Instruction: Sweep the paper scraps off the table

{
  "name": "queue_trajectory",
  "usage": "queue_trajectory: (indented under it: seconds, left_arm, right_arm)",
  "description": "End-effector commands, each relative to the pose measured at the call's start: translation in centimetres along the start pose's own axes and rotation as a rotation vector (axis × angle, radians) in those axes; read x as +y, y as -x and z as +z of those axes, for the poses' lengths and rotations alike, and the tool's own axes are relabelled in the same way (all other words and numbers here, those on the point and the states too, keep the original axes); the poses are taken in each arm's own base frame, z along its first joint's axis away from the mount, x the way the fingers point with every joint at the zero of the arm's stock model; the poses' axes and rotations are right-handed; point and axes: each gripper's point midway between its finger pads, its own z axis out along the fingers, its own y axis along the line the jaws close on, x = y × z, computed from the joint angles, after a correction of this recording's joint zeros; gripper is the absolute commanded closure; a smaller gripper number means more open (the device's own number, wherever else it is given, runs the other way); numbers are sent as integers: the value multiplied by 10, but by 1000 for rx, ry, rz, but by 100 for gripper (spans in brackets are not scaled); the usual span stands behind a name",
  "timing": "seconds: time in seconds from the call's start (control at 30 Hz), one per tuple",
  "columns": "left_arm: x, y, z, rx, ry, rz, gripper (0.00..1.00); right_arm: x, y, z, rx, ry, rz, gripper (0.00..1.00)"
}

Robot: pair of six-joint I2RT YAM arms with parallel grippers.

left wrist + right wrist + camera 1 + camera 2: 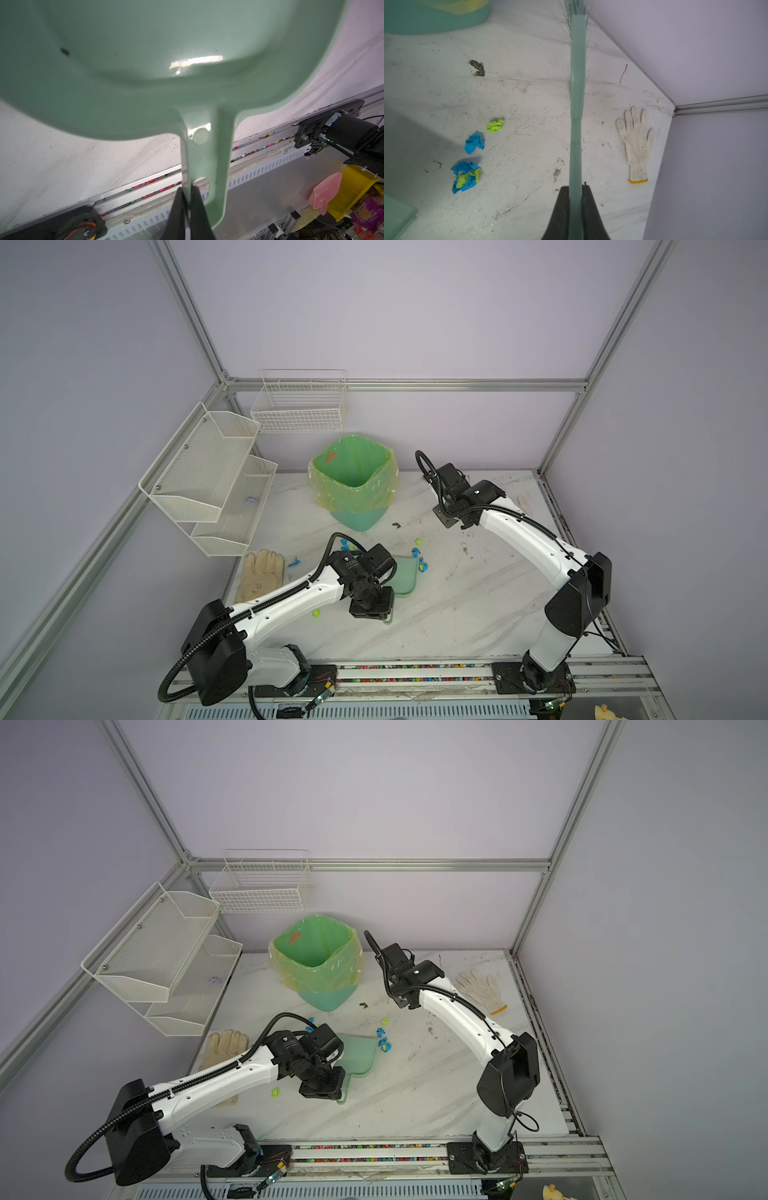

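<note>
The left jaws are clamped tight on the dustpan (145,62) handle, with the pan over mid-desk (457,614). One scrap (316,613) lies nearer. Blue and yellow-green scraps (422,565) sit just off the pan's lip, with others scattered around it. Farther back, near the bin (374,489), the right jaws pinch the brush (577,104) handle.

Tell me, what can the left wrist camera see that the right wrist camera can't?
Only the left wrist view: the left gripper shut on the dustpan handle, and the rail full of colourful bits. Only the right wrist view: the right gripper shut on the brush, the paper scraps, a white glove. Both: the table, plus the dustpan, just a corner of it in the right wrist view.
</note>
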Motion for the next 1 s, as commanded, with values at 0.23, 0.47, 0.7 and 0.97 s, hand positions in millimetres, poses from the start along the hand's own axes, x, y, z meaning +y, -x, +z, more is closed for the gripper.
queue_trajectory:
  seconds: [0.23, 0.47, 0.7, 0.97]
  left_arm:
    - [0, -10, 12, 78, -4, 56, 100]
    - [-4, -15, 17, 113, 1, 73, 100]
    - [-10, -17, 24, 137, 10, 84, 100]
    - [-14, -7, 32, 154, 38, 110, 100]
  right_arm:
    - [13, -23, 7, 59, -56, -297, 100]
    - [23, -35, 13, 84, -33, -358, 100]
    - [29, -35, 18, 89, -59, -390, 100]
    - [53, -36, 23, 87, -28, -437, 100]
